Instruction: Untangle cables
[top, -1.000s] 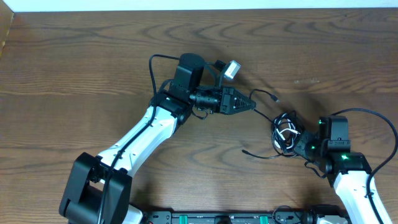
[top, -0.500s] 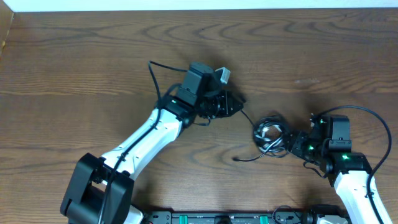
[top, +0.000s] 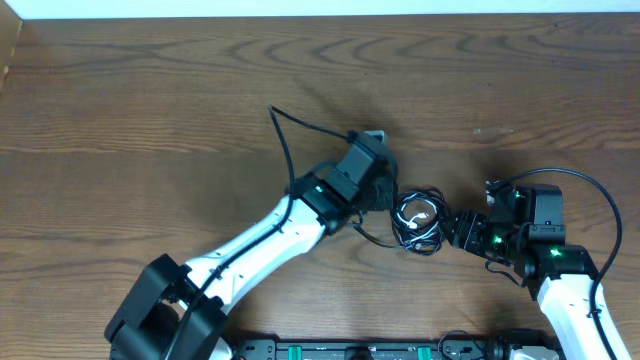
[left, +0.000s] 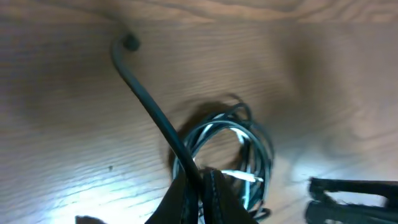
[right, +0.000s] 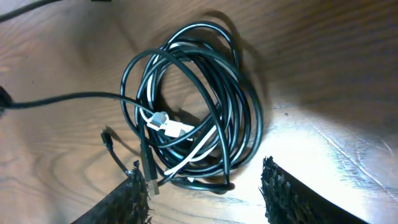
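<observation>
The cables (top: 420, 220) lie as one tight coil on the wooden table (top: 150, 100), and everything else here is best placed by that coil. The left gripper (left: 202, 180) sits at the coil's left edge with its fingers pressed together on a black cord (left: 149, 106). That cord runs free of the coil, away from the gripper, to a small plug end (left: 129, 42). The right gripper (right: 204, 177) stands just to the coil's right with its fingers partly open and nothing between them, though the nearest loops lie just ahead of its tips. A white cord (right: 186, 146) threads through the black loops near the coil's middle (its plug shows there, but its full path is hidden under the turns). The main risk, as I judge it, is that pulling the held cord drags the whole coil along instead of freeing one strand, because nothing pins the coil down. If the strand passes under other turns, a hard pull could cinch them into a knot. The right gripper could also close on several loops at once, or catch the white cord with the black, which would lock the strands together. The two grippers are close across the coil, so a careless reach may bump them.
</observation>
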